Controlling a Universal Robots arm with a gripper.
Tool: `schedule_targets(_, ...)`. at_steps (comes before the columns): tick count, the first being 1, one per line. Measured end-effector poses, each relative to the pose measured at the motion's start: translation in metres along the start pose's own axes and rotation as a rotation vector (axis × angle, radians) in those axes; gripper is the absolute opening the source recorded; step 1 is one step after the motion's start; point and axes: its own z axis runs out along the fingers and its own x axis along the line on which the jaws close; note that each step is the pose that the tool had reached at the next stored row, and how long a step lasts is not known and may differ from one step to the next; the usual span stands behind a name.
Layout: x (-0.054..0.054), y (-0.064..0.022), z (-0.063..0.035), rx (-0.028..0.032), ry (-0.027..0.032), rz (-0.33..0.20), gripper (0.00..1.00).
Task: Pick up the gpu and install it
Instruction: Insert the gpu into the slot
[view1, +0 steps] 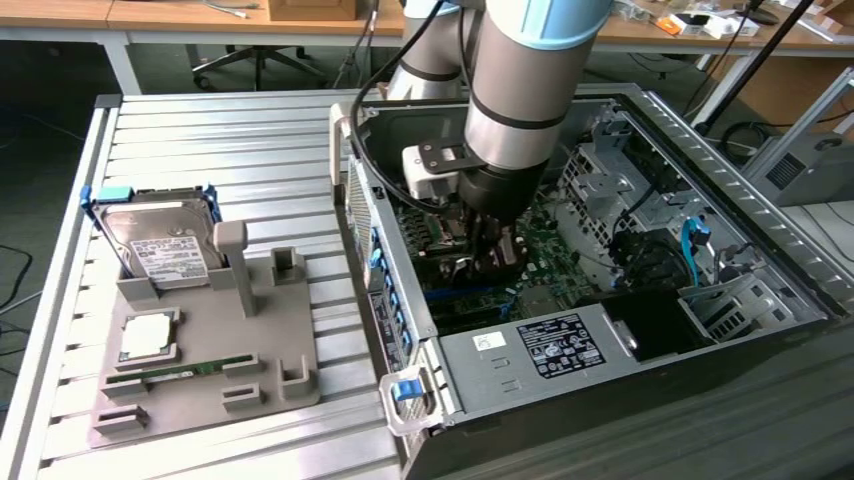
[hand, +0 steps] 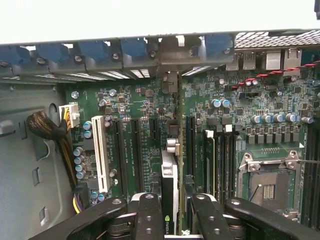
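**Black fingers clamping gpu edge-on over motherboard**

Green motherboard (hand: 140, 130) lying flat on the floor of the open computer case (view1: 747, 250), seen from straight above in the wrist view. Gripper (hand: 172, 212) reaching down inside the case, gripper (view1: 483, 262) sitting low over the board in the exterior view. Fingers (hand: 150, 215) standing at a narrow gap and pinching the gpu (hand: 170, 190) between them, card held on edge so just its thin top side is showing, with a small logo near the pads. Gpu lining up along the long expansion slots, just beside the black slot (hand: 136, 150) and well clear of the white slot (hand: 101, 152); whether the card edge is touching a slot cannot be told. Metal bracket end pointing toward the row of blue-tabbed rear bays (hand: 125, 52). CPU socket (hand: 270, 185) sitting bare on the far side of the board.

Outside the case, on the exterior view's left: grey parts fixture (view1: 200, 360) resting on the slatted table (view1: 227, 130), carrying 1 silver hard drive (view1: 163, 248) upright in its cradle, 1 processor (view1: 147, 335) lying flat, 1 green memory stick (view1: 194, 370) lying in its groove.
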Motion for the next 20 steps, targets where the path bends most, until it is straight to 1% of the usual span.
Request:
schedule_targets(4,0.0,0.0002,0.0027,-0.0001,0.0,0.0,0.27)
schedule_targets(16,0.0006,0.0013,0.0051,-0.0002,0.0002,0.0,0.27)
schedule_targets(20,0.0007,0.0016,0.0081,-0.0007,-0.0002,0.0,0.27)
